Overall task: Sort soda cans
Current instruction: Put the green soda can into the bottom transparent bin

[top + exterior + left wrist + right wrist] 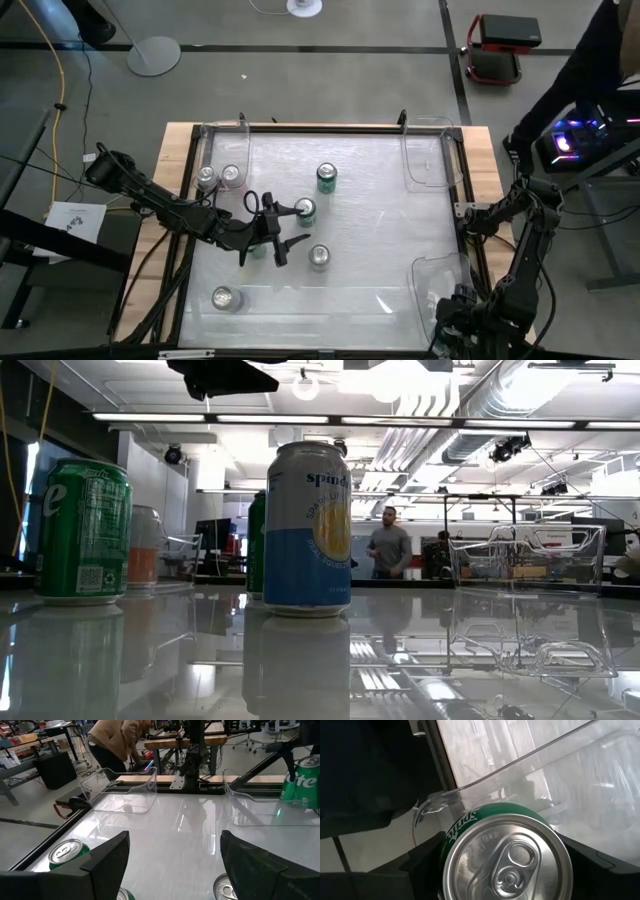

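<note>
Hovering my left gripper point(268, 232) with fingers wide and empty over the green can point(258, 247) mid-table, I judge it not lined up for pickup, while my right gripper point(495, 870) straddles a green can point(505, 860) at the near-right bin point(440, 290), grip uncertain

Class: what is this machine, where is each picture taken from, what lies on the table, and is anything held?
Two robot arms with two-finger grippers work at a table. One picture looks straight down, one level across the tabletop, two from the wrists. Soda cans stand on the table; clear bins sit at its edges. The left gripper hangs open and empty above the middle cans. The right gripper is at a corner bin with a green can against it; whether it grips is unclear.
</note>
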Motion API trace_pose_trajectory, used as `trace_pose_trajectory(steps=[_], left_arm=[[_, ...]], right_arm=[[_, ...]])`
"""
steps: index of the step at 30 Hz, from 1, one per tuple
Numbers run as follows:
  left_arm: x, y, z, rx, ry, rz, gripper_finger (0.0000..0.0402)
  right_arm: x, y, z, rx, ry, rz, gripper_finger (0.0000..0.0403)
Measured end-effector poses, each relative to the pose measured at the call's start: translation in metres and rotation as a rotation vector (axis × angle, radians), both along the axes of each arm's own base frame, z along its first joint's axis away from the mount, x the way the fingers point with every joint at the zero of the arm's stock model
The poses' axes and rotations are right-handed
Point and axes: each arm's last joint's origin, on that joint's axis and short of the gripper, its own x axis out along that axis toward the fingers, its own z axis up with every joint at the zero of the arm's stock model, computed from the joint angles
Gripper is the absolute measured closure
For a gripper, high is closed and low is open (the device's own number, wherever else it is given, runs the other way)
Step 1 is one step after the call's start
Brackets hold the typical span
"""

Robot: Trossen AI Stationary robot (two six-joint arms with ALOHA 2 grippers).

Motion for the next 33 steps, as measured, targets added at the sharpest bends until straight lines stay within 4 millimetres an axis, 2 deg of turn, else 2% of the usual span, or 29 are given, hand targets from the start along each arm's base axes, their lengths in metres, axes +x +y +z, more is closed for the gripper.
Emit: trace_pose_trajectory(steps=[10, 24, 33], left_arm=[[0.000, 0.000, 0.000, 0.001, 0.002, 0.000, 0.0115], [0.000, 0.000, 0.000, 0.001, 0.002, 0.000, 0.0115], [0.000, 0.000, 0.000, 0.010, 0.004, -0.002, 0.0115]], right_arm=[[0.003, 0.011, -0.020, -0.056, 0.038, 0.077, 0.0102], [0.002, 0.011, -0.023, -0.032, 0.103, -0.038, 0.0101], [0.006, 0.009, -0.023, 0.006, 0.211, -0.077, 0.0055]])
